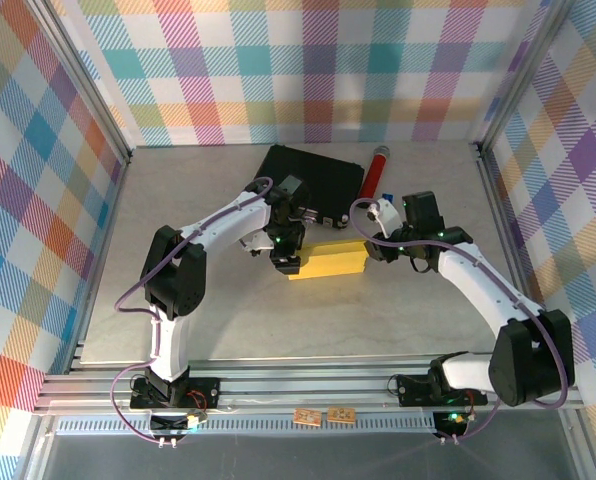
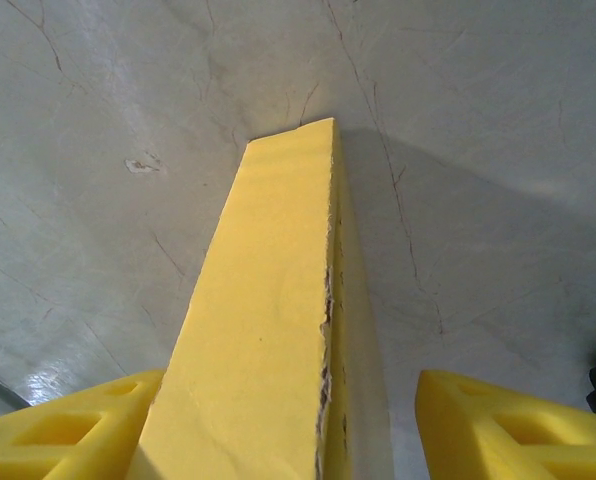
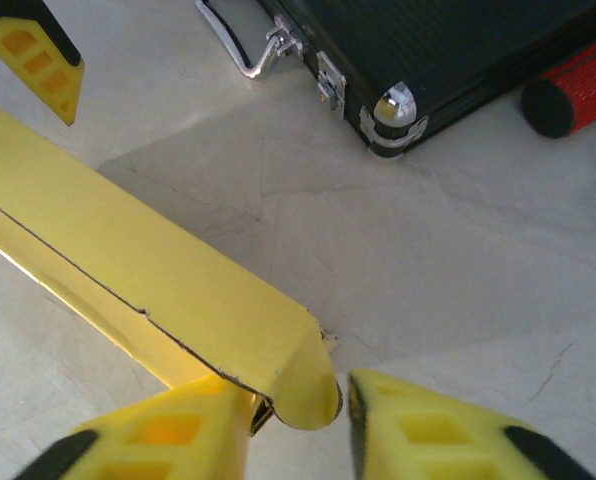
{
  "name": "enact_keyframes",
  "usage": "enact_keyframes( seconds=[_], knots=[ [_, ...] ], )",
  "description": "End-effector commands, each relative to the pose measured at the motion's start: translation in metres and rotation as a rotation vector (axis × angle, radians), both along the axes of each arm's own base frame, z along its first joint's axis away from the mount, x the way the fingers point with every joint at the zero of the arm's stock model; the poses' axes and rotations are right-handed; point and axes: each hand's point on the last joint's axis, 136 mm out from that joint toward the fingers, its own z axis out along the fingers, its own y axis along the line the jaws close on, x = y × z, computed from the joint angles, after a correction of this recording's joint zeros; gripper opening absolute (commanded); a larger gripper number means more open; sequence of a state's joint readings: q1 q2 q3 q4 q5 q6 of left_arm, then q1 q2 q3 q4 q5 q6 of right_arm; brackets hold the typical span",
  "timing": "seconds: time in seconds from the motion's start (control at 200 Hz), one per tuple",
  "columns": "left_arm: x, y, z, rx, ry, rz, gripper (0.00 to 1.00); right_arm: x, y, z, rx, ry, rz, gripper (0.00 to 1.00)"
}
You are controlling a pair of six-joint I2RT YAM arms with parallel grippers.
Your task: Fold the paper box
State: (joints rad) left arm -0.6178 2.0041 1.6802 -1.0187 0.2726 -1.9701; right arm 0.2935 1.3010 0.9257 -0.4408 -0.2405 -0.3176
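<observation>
the paper box (image 1: pixel 328 262) lay near the middle of the grey worktop (image 1: pixel 228 320), a long, narrow yellow shape set crosswise between the two arms. it sat just on the near side of the black case (image 1: pixel 313 175), with a strip of bare worktop between them in the right wrist view. a red cylinder (image 1: pixel 376 170) lay beside the case's right edge.

the left tool (image 1: pixel 286 255) stood over the box's left end. in the left wrist view its yellow fingers (image 2: pixel 68 435) straddled the box (image 2: pixel 268 330), which ran away from the camera as a tall, thin wall with a ragged edge along its top. the left finger sat right against the cardboard, while the right one stood off with grey worktop showing in the gap, so this tool was released rather than clenched.

the right tool (image 1: pixel 376 245) met the box's right end. from its wrist camera the rounded corner of the box (image 3: pixel 148 270) sat between the fingers (image 3: pixel 428 435). the left finger was tucked under the cardboard and the right one lay just beside the corner. whether they were pinching it or only bracketing it i could not tell. the case's latch and metal corner (image 3: pixel 393 110) showed beyond, and one finger of the left tool (image 3: pixel 38 60) showed at the far end of the box.
</observation>
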Motion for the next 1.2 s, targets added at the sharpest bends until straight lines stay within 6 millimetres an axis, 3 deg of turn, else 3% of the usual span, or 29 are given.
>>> enact_keyframes(
  seconds=[0.0,0.475,1.195],
  knots=[
    [-0.001,0.003,-0.001,0.011,0.077,0.135,0.64,0.004,0.008,0.003,0.031,0.008,0.040,0.25],
    [0.001,0.004,-0.001,0.007,0.077,0.136,0.64,0.005,0.017,0.012,0.070,0.083,0.050,0.00],
    [0.005,0.002,-0.006,-0.002,0.083,0.132,0.63,0.000,0.025,0.020,0.118,0.290,-0.001,0.00]
  ],
)
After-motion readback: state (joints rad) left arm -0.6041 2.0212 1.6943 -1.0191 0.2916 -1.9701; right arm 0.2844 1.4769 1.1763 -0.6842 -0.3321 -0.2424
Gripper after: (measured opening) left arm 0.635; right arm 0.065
